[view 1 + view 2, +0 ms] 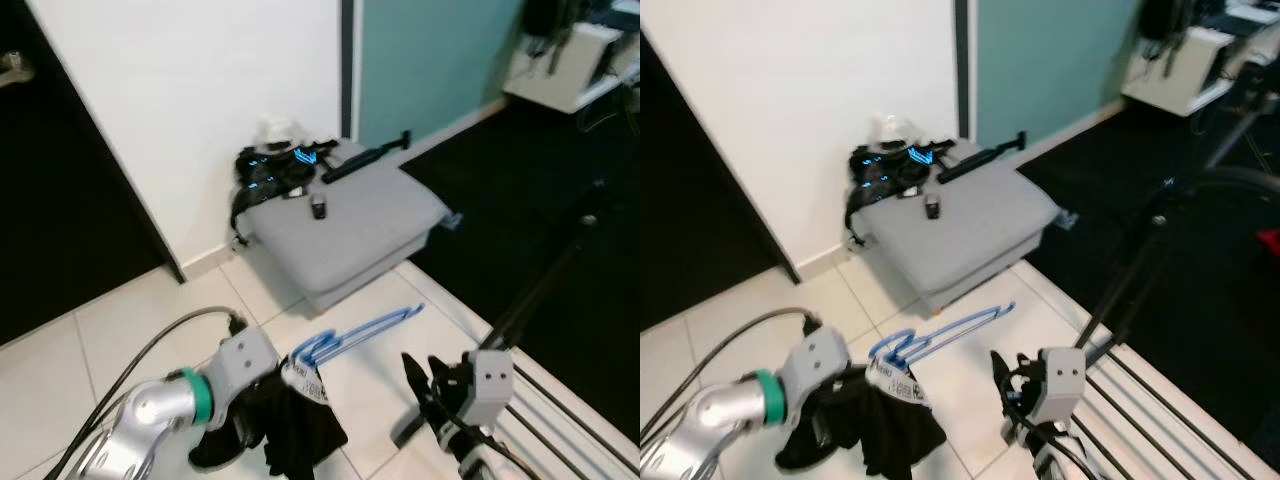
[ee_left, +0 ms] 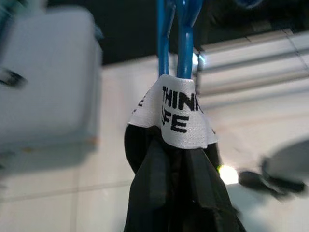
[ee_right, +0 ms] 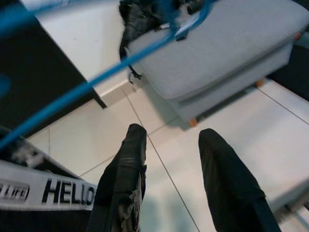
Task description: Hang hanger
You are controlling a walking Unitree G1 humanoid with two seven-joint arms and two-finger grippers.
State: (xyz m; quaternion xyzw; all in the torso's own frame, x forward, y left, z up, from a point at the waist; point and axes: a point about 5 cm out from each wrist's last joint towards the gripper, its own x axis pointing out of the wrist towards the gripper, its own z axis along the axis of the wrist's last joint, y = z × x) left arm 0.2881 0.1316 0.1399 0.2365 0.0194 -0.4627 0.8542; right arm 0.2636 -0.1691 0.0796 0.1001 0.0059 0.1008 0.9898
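Right now the left gripper (image 1: 262, 418) is clamped on the black garment (image 1: 300, 425) draped on the blue hanger (image 1: 358, 333). Its long axis runs up and rightward, toward the black rack pole (image 1: 545, 283). The right gripper (image 1: 428, 395), fingers apart and empty, sits just beside the hanger's far end, nearer the rack.

The shiny silver left arm (image 1: 150, 415) has a green ring and a black cable — the right gripper (image 1: 425, 395) has long black fingers (image 3: 126, 179) on a grey box.

I see even, bright indoor light on the pale floor (image 1: 120, 330). Both head views look soft; my wrist views blur badly at close range.
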